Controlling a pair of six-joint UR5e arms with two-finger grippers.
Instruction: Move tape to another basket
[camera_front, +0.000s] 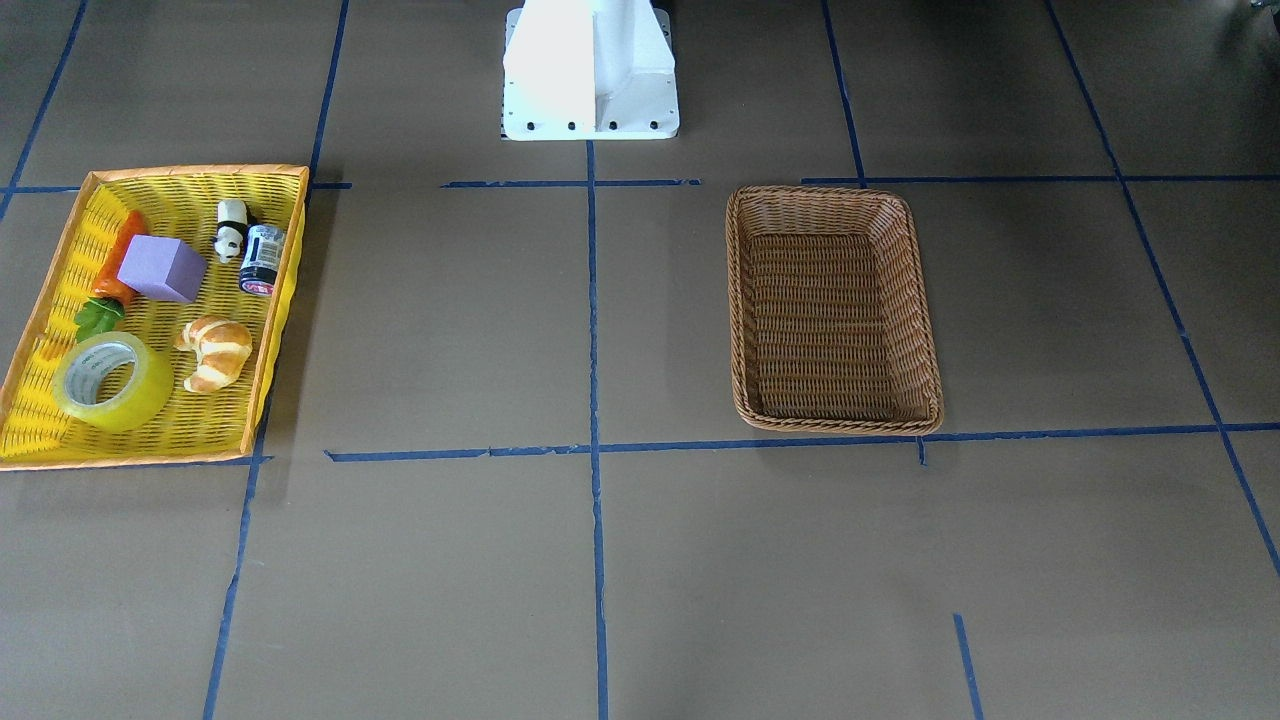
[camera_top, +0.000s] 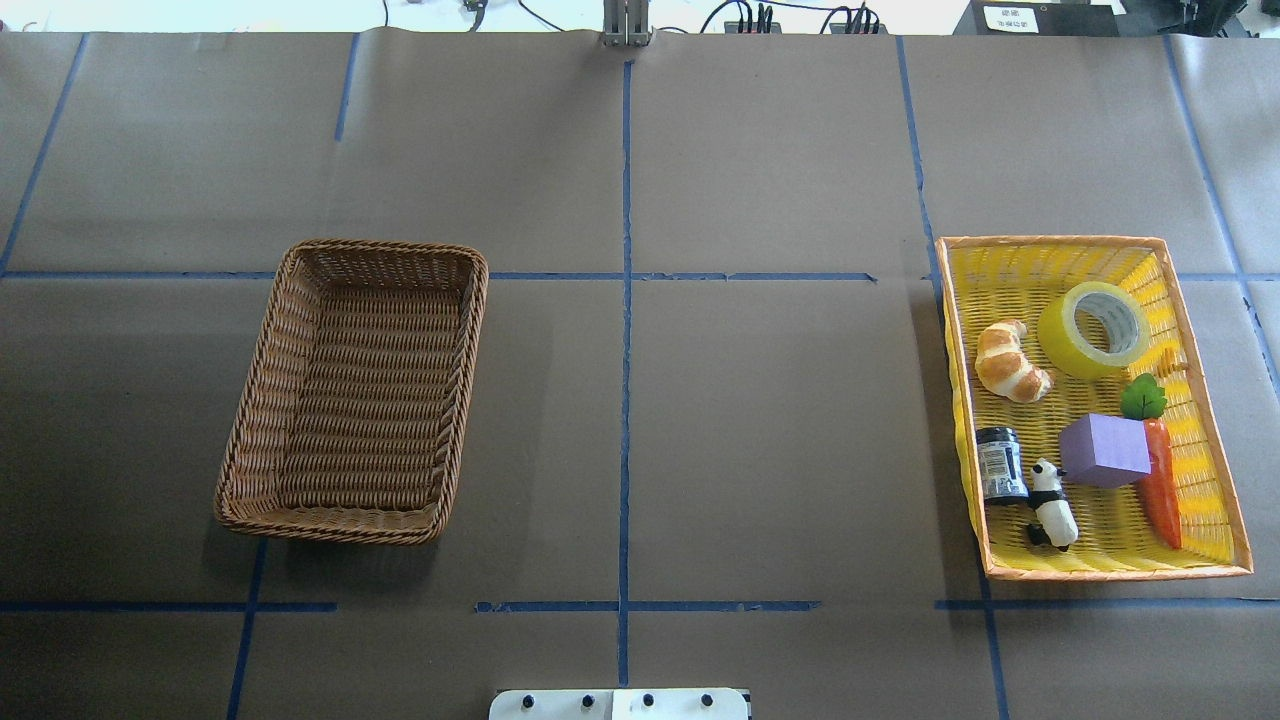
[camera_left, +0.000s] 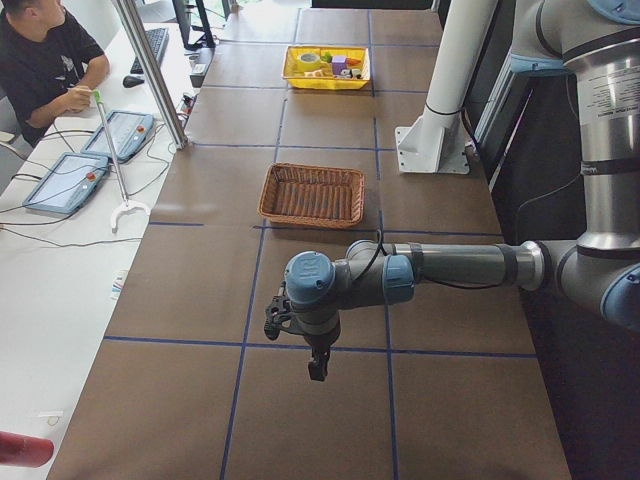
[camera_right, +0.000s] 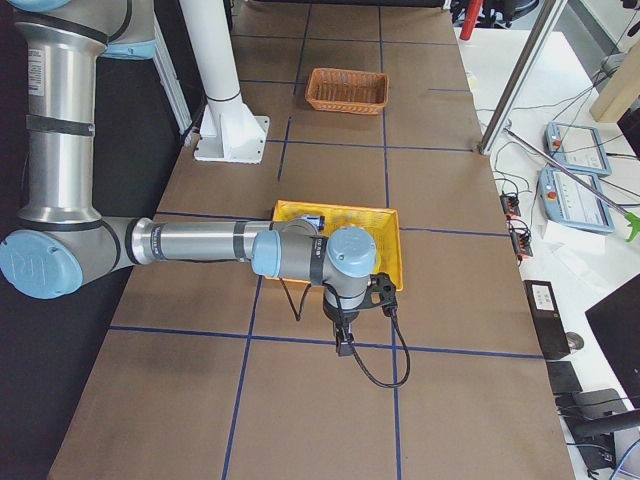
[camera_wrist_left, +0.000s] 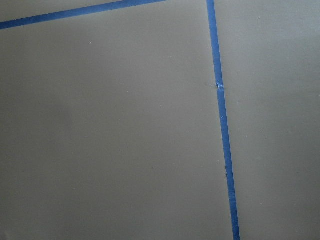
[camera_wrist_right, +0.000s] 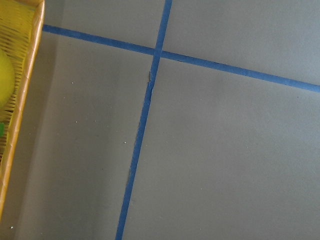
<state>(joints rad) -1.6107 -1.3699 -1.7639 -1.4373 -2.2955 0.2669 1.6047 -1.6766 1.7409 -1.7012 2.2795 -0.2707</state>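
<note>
- Our left gripper (camera_left: 316, 366) hangs over bare table, beyond the wicker basket's outer end. Only a side view shows it, so we cannot tell how its jaws stand.
- The basket (camera_top: 262, 440) holds nothing, so we count the delivery as not yet done.
- The tape (camera_top: 1060, 342) lies tilted in the far part of the yellow basket (camera_top: 1110, 572), just beside the croissant (camera_top: 1010, 362), with nothing gripping it.
- Our right gripper (camera_right: 343, 347) hangs just outside the yellow basket; again we cannot tell its opening.
- We judge everything remains: reach, grasp, carry, release.
</note>
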